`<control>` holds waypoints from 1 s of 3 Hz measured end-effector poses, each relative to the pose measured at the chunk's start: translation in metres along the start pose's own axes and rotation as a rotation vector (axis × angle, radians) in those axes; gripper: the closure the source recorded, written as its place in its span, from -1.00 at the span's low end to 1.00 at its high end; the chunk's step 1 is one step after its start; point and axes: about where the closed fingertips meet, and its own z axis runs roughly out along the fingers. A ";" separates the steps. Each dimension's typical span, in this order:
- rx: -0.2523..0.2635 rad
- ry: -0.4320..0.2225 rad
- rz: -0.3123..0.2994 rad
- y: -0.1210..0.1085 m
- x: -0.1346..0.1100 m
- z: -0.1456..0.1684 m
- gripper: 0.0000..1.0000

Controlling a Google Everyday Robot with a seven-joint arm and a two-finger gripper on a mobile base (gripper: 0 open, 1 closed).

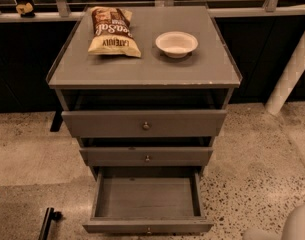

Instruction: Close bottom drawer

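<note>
The grey cabinet stands in the middle of the camera view with three drawers. The bottom drawer is pulled far out toward me. Its grey plank interior is empty, and its low front with a small round knob sits at the frame's lower edge. The middle drawer and the top drawer each stand slightly out. My gripper is out of view. Only a pale rounded part of my arm shows in the bottom right corner, to the right of the open drawer.
A chip bag and a white bowl lie on the cabinet top. A white pillar stands at the right. A black bar lies on the speckled floor at the lower left. A dark wall runs behind.
</note>
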 end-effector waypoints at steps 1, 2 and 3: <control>-0.119 -0.121 -0.072 -0.028 -0.001 0.023 -1.00; -0.116 -0.120 -0.072 -0.029 -0.001 0.023 -1.00; -0.108 -0.119 -0.091 -0.030 -0.008 0.026 -1.00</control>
